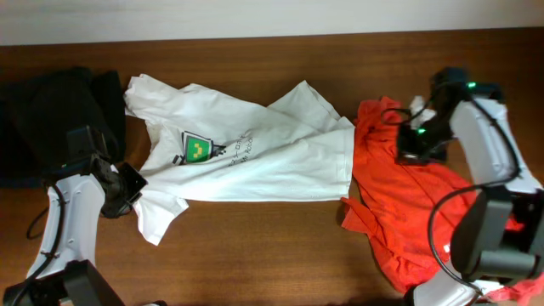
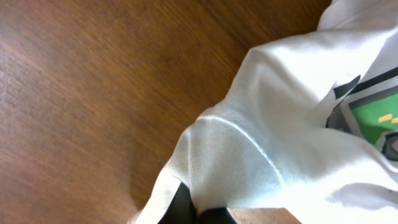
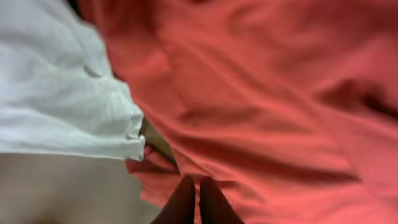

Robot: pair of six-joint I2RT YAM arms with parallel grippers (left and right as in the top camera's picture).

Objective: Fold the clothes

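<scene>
White cotton T-shirt (image 1: pixel 280 161) lies spread mid-table, logo (image 1: pixel 197 146) up, its right edge touching a red garment (image 1: pixel 399 212). The left gripper (image 2: pixel 198 211) is pinching the sleeve's hem. Over the red cloth, the right gripper (image 3: pixel 198 199) has its fingers nearly together. Bare table (image 1: pixel 255 255) lies open along the front.

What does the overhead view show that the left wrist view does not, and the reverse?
Only overhead: the whole white T-shirt, the red garment beside it with the right gripper over it, and a dark cloth at the far left. Only left wrist: the sleeve seam up close, bunched at the left gripper. Both: the shirt's green logo and the wooden table.
</scene>
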